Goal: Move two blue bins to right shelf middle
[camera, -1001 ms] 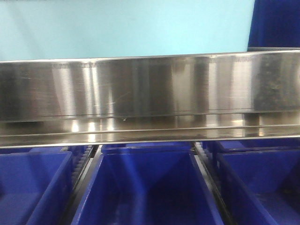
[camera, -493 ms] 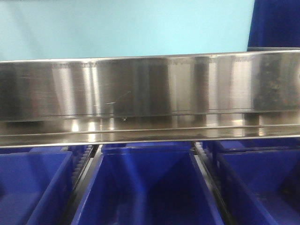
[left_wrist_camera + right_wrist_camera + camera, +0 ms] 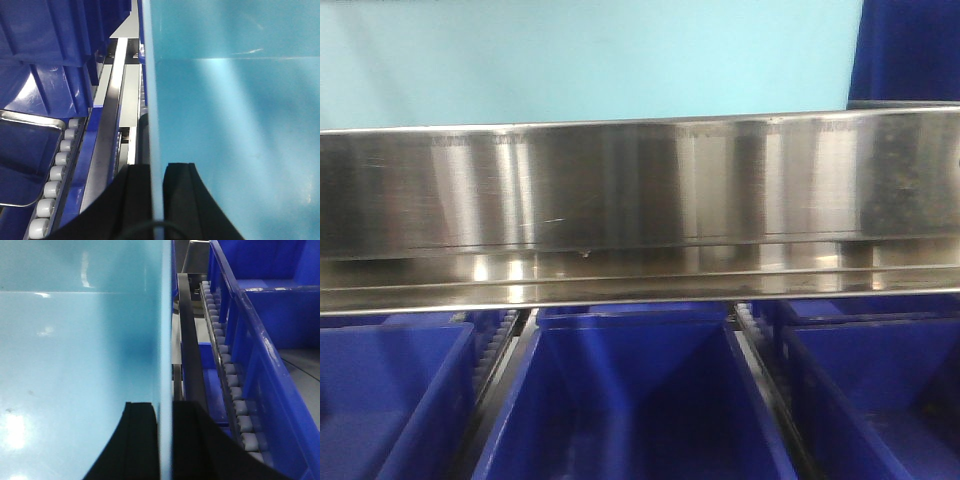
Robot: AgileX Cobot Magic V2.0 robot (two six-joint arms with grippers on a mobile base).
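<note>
Front-facing view: showing next to no change over the last second, noticing only a slight wander in the glints on the steel shelf rail [image 3: 640,190]. Still seeing the pale blue bin [image 3: 590,60] filling the same band above that rail, with dark blue bins [image 3: 630,400] sitting in the tier beneath. Reading this as a pause or a very slow push rather than a finished placement, given both grips remaining on. Pinching the bin's left wall with the left claw [image 3: 157,170], one black finger inside and one outside, beside a track of rollers [image 3: 55,172]. Pinching the opposite wall the same way with the right claw [image 3: 165,407], close to more dark blue bins. Holding the bin level with the rail or just behind it; being unable to tell whether already resting on the tier, or whether carrying a second bin nested inside. Finding no brand, label or readable writing anywhere.
</note>
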